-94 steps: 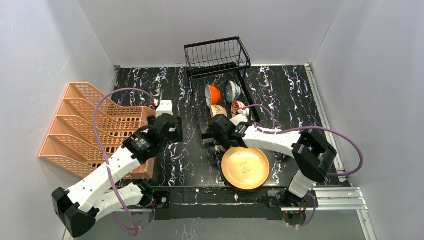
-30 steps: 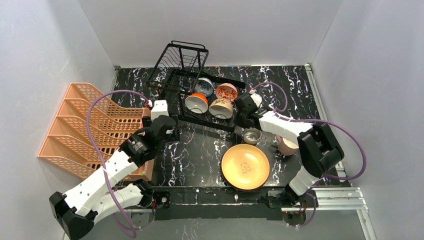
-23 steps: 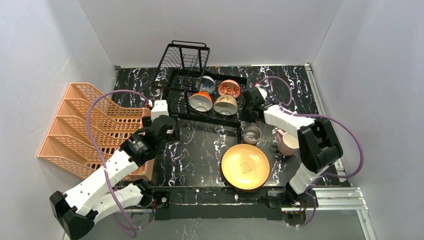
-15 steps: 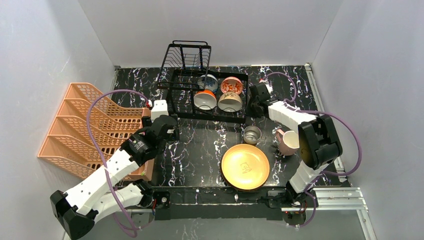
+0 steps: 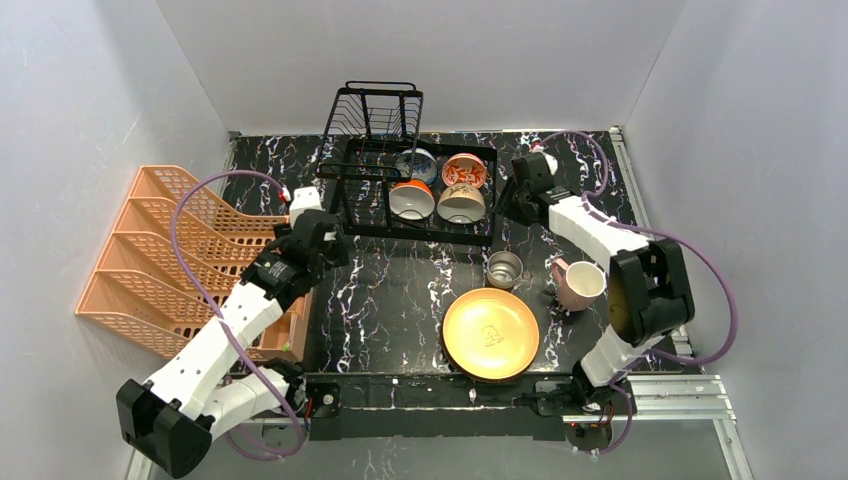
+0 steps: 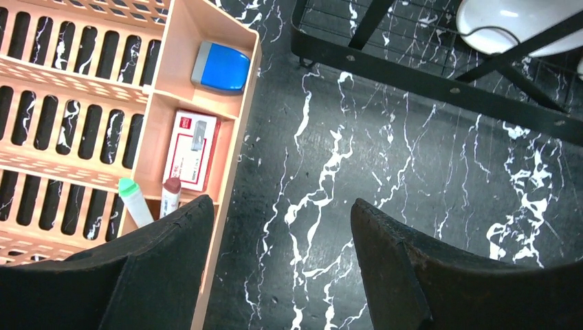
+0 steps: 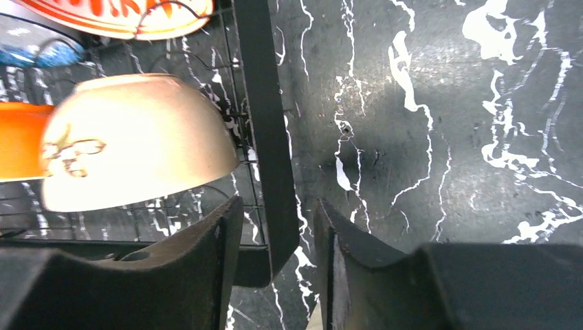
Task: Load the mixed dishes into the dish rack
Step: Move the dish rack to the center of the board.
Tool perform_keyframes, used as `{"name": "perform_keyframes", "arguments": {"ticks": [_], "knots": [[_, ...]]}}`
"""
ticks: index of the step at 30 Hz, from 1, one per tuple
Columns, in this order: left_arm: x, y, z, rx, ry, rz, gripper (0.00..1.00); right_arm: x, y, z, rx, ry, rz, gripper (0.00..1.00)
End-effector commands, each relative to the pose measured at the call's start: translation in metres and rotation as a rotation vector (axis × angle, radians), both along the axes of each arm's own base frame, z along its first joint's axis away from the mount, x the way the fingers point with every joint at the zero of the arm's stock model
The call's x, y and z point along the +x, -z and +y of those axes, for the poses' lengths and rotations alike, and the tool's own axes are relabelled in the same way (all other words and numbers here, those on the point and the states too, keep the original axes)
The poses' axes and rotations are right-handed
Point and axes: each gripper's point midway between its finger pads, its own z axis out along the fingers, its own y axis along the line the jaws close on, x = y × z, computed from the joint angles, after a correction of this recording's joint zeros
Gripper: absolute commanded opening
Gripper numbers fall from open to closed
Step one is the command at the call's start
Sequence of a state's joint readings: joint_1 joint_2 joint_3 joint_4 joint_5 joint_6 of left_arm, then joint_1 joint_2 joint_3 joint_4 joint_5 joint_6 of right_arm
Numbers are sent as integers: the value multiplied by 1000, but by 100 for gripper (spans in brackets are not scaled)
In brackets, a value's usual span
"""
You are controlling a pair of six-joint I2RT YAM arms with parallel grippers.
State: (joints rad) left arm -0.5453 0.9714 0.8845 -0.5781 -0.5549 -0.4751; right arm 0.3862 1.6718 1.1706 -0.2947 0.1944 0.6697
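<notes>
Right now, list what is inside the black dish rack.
Four bowls lie in the dish rack: an orange bowl, a cream bowl, a blue-patterned bowl and a red floral bowl. Anything beneath them is hidden.

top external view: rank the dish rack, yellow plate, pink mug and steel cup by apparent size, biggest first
1. dish rack: clearly the widest footprint.
2. yellow plate.
3. pink mug, counting its handle.
4. steel cup: somewhat smaller than the mug. Both sit at similar depth, so nearness should not change the order.
</notes>
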Motion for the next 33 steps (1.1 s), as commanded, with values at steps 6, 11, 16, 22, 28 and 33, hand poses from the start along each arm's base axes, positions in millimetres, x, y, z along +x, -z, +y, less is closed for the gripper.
{"name": "perform_keyframes", "arguments": {"ticks": [6, 11, 16, 22, 28, 33], "knots": [[40, -15, 0, -84, -1, -13, 66, -13, -99, 2, 158, 29, -194, 56], [58, -5, 10, -171, -46, 29, 63, -32, -118, 15, 280, -5, -213, 57], [78, 15, 18, -355, -99, 90, 59, -47, -136, 34, 401, -47, -219, 57], [110, 32, 22, -524, -134, 117, 60, -68, -134, 74, 505, -111, -190, 58], [146, 43, 28, -656, -142, 134, 63, -85, -116, 108, 512, -162, -145, 58], [172, 52, 25, -723, -119, 158, 63, -92, -101, 122, 544, -152, -98, 59]]}}
